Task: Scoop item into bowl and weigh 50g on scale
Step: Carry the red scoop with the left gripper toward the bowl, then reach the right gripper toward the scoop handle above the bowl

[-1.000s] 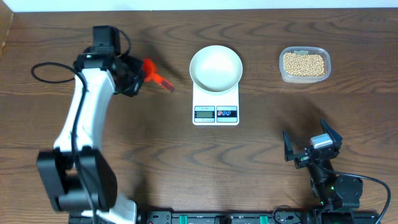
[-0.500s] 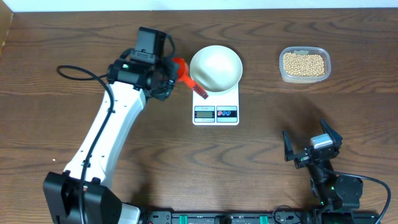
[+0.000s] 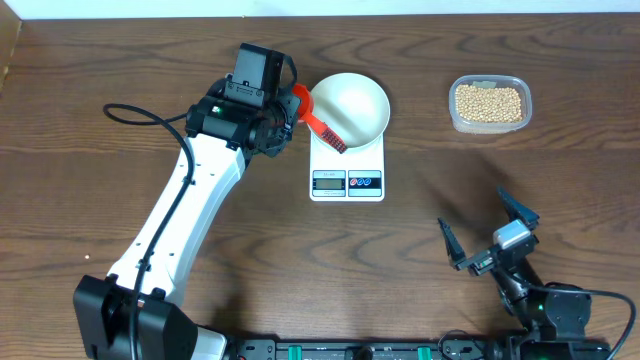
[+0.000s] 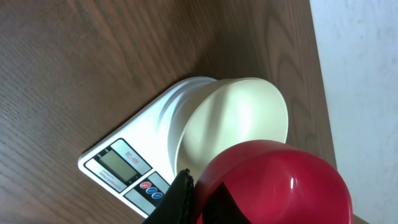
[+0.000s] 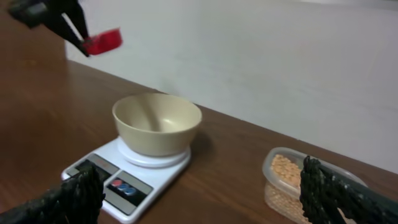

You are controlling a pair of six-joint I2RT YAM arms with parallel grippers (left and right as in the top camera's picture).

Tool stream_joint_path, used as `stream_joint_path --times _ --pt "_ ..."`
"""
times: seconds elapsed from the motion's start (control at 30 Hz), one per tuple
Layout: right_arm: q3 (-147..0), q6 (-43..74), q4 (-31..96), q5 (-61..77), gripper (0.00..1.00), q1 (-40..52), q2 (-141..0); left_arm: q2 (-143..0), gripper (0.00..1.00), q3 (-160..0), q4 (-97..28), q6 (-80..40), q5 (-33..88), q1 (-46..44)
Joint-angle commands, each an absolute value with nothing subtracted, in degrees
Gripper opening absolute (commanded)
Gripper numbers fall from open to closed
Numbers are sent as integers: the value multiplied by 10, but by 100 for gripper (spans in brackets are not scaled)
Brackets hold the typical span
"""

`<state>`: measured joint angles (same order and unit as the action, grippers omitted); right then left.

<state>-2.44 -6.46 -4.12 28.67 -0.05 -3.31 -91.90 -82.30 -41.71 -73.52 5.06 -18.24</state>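
The white bowl stands empty on the white scale. My left gripper is shut on a red scoop, held above the bowl's left rim. In the left wrist view the scoop's red cup fills the lower right, over the bowl and the scale. The tan beans lie in a clear tub at the back right, apart from both grippers. My right gripper is open and empty near the front right. Its view shows the bowl, the scale, the beans and the scoop.
The clear plastic tub stands to the right of the scale. A black cable trails off the left arm over the left part of the table. A dark rail runs along the front edge.
My left arm swung right with the red scoop, from the table's left to the bowl's left rim. My right gripper turned a little and its fingers stayed open.
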Motion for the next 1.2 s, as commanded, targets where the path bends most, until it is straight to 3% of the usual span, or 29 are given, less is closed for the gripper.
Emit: stream_joint_path --times 0.0,0.4,0.63,0.9,1.07,1.17 --pt "-93 -47 -43 314 99 3 -80 -921 7 -823 -410 -738 34 -183" --pt "-381 -78 28 472 99 -4 -414 -921 7 -823 -395 -738 33 -183" --pt "-581 -78 145 599 99 -12 -635 -922 7 -823 -380 -775 31 -183" --pt "-628 -40 114 647 99 -12 -764 -925 7 -823 -367 -907 34 -185" --pt "-628 105 53 663 99 7 -806 -931 7 -823 -365 -912 34 -199" --pt "-628 125 20 631 81 36 -830 -934 7 -823 -362 -918 34 -218"
